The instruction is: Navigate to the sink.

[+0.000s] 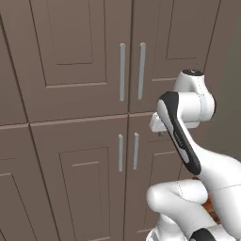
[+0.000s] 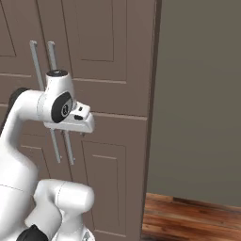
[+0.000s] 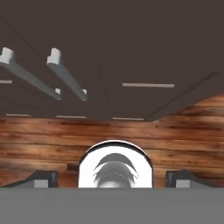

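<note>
Four brown cabinet doors (image 1: 80, 117) w/ grey handles (image 1: 122, 71) face the robot.
Gripper (image 3: 111, 178) points down at wood floor (image 3: 175, 127); jaws spread wide, holding nothing.

Cabinet doors (image 1: 80, 117) left of wall (image 2: 197, 94)

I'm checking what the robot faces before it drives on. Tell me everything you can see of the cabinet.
The cabinet is a tall brown unit of matte, recessed-panel doors, all shut. An upper pair meets above a lower pair, and each door carries a slim vertical silver handle beside the centre seam. It stands on a wood plank floor, and its right edge ends against a plain grey wall. The arm rises in front without touching it.
</note>
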